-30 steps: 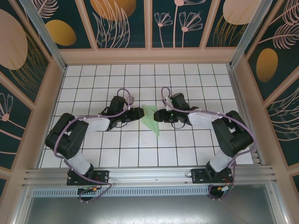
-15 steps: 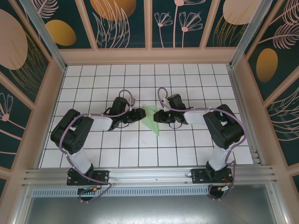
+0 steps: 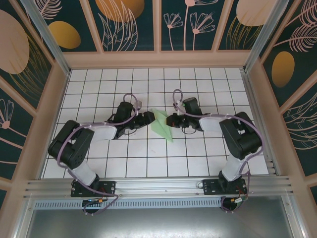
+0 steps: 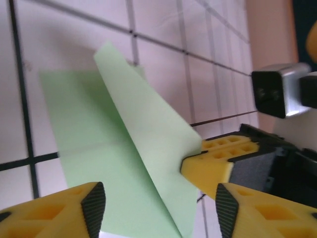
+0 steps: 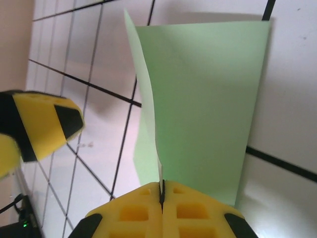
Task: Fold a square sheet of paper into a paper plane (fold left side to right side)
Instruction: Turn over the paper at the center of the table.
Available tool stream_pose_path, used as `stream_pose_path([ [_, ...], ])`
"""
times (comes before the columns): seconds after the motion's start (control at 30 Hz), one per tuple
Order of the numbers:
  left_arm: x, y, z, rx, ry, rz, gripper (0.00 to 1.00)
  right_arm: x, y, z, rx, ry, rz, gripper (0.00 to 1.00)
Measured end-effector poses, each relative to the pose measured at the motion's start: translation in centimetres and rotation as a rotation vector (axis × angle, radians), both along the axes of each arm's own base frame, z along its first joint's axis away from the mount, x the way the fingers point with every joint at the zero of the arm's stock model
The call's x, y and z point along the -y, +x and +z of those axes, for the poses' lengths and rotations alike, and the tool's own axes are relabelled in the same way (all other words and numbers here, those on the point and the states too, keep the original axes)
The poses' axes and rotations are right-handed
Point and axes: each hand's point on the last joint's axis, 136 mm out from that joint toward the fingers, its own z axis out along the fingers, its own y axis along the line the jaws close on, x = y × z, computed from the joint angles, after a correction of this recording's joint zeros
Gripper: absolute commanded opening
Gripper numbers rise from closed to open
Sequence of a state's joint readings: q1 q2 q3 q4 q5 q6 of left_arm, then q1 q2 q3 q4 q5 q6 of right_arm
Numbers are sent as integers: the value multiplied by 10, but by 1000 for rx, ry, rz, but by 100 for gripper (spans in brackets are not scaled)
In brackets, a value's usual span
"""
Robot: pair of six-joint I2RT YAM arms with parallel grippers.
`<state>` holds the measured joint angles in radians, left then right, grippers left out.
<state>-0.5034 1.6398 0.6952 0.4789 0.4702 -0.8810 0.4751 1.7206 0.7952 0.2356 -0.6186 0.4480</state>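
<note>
The square sheet of paper (image 3: 161,125) is light green and lies mid-table, folded into a pointed shape whose tip faces the near edge. One flap (image 4: 148,144) stands up from the flat part (image 5: 208,109). My right gripper (image 5: 162,191) is shut on the edge of that raised flap, and it reaches in from the right in the top view (image 3: 171,120). My left gripper (image 4: 159,210) is open at the paper's left side (image 3: 148,119). Its yellow fingers (image 4: 74,210) straddle the flat part without pinching it. The right gripper's finger (image 4: 213,166) shows just beyond the flap.
The table (image 3: 138,158) is white tile with black grid lines. Wooden walls (image 3: 158,59) with dark floral panels close it in at the back and both sides. An aluminium rail (image 3: 158,186) carries both arm bases along the near edge.
My right gripper has shut on the paper's raised flap. My left gripper has opened wider and stayed beside the paper.
</note>
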Motion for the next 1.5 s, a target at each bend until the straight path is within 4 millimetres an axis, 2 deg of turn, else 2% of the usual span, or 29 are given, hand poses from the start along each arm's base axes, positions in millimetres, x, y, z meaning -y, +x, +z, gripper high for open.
stream_pose_path([
  [0.2, 1, 5, 83, 202, -132, 18, 78, 20, -7, 63, 119, 148, 5, 0],
  [0.27, 2, 5, 103, 251, -172, 14, 78, 23, -9, 86, 156, 199, 14, 0],
  [0.4, 7, 2, 121, 286, -228, -13, 78, 22, -15, 123, 212, 291, 48, 0],
  [0.5, 12, -2, 131, 299, -270, -48, 78, 19, -21, 140, 221, 341, 75, 0],
  [0.67, 25, -7, 144, 319, -322, -107, 75, 16, -28, 150, 203, 386, 104, 0],
  [1.0, 36, -12, 156, 326, -367, -164, 41, 6, -41, 161, 173, 441, 162, 0],
  [1.27, 37, -12, 157, 331, -368, -167, 22, 5, -43, 165, 165, 460, 167, 0],
  [1.33, 36, -11, 156, 332, -362, -164, 19, 5, -43, 166, 167, 461, 167, 5],
  [1.5, 36, -10, 153, 328, -349, -155, 6, 8, -47, 173, 189, 459, 163, 28],
])
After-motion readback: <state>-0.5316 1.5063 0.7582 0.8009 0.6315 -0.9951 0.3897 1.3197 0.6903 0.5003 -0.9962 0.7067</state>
